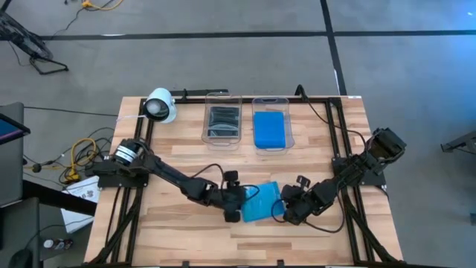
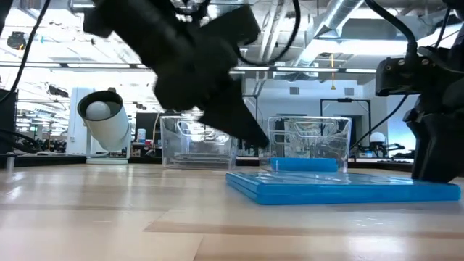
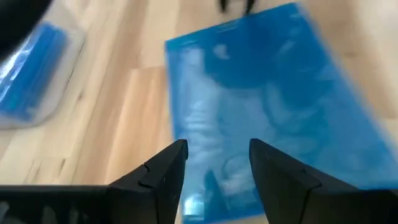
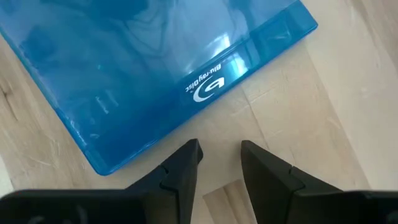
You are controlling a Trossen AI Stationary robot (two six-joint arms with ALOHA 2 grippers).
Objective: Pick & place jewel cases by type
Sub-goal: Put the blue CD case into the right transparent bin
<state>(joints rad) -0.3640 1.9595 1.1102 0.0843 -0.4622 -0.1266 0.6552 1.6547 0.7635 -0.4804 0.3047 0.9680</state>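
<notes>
- Right now, from above, I have both grippers down at one blue jewel case [image 1: 262, 202] lying flat on the table [image 1: 178, 238]: my left gripper [image 1: 236, 206] sits at one edge of it, my right gripper [image 1: 286, 209] at the opposite edge. I judge this the pick step for a blue case. Well beyond my fingers stand two clear tubs: one tub [image 1: 222, 121] holds dark cases, the other tub [image 1: 271, 125] holds blue ones, so this case belongs in the latter.
- At table height, the case [image 2: 341, 187] rests flat on the wood, not lifted; both tubs show behind it, and a white roll [image 2: 109, 125] stands off to the side.
- Through my left wrist, my fingers [image 3: 163, 171] stand parted over the case's edge [image 3: 261, 106], gripping nothing that I can see.
- Through my right wrist, my fingers [image 4: 180, 168] are parted just short of the case's edge [image 4: 155, 74], not touching it. Next I likely need an edge raised so a finger can slide under.
</notes>
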